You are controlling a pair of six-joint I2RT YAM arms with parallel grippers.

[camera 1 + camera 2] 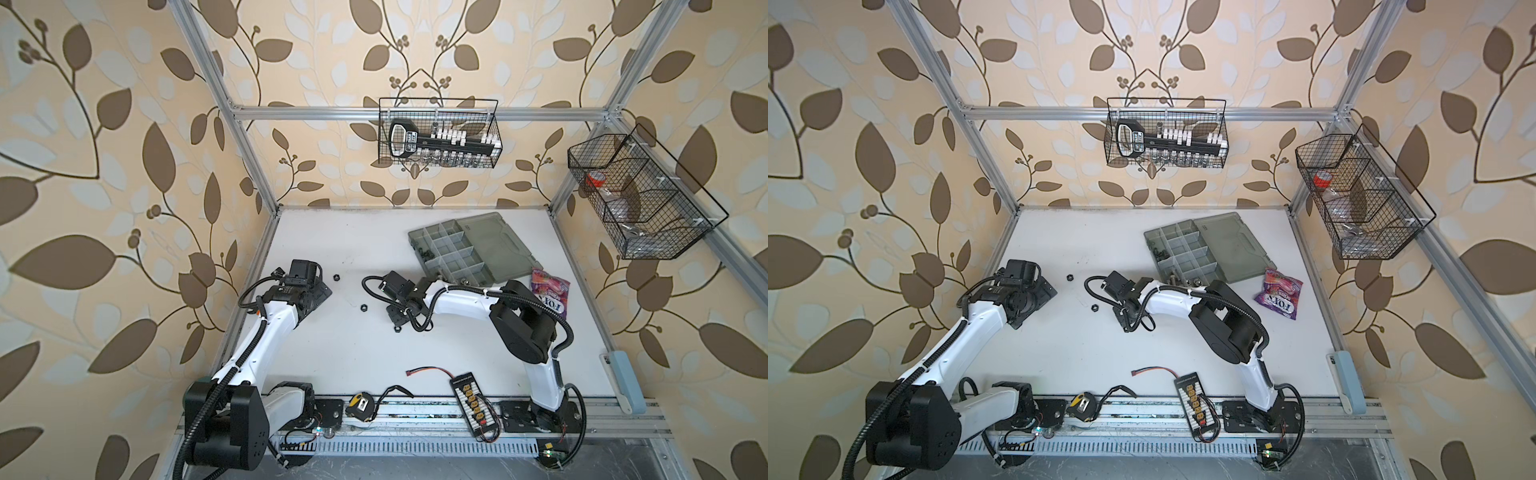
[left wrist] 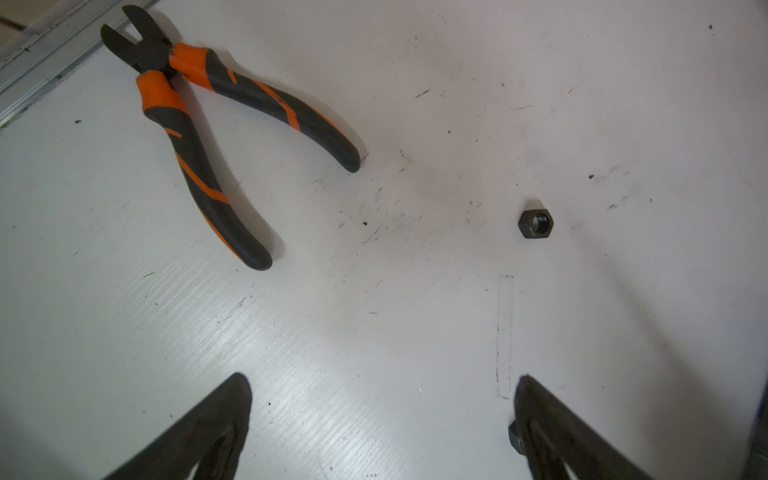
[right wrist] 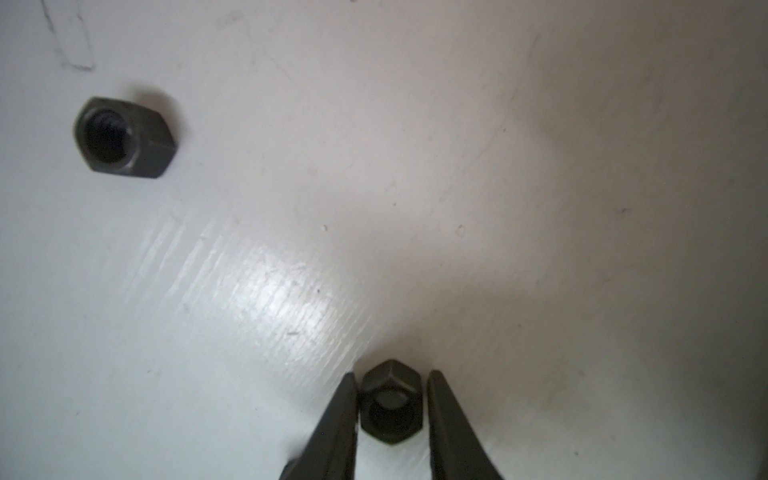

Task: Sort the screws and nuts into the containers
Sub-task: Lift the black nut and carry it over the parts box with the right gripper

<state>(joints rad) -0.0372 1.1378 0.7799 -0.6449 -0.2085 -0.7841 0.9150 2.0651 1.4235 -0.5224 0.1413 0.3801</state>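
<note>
- L side: your left gripper (image 2: 384, 390) hangs w/ jaws spread wide and nothing btwn them. Pliers (image 2: 195, 174) lie ahead of it; not task items.
- Loose nuts on the table (image 1: 332, 232), counted across the views: 4, all black. They are the left nut (image 1: 337, 276) near the left gripper, the middle nut (image 1: 364, 308), one beside the right gripper, and the target nut (image 1: 397, 328) under the right gripper. Loose screws on the table: 0 that I can see.
- Centre: your right gripper (image 3: 391, 373) points down w/ one finger each side of the target nut. Jaws are narrow. One finger looks to be touching and a thin sliver of table shows on the other side, so can't tell if it's clamped yet.
- Key relation: the target nut sits dead btwn the tips, flat, hole up. It has no long axis to line up, and its flats face the fingers. Right arm is the nearer one; left is well apart.
- R side: 1 organizer case (image 1: 498, 245), lid open, beyond the right arm. Dark pcs sit in one compartment and shiny pcs in another, too small to name. My read: the carry goes up and rightward to it.
</note>
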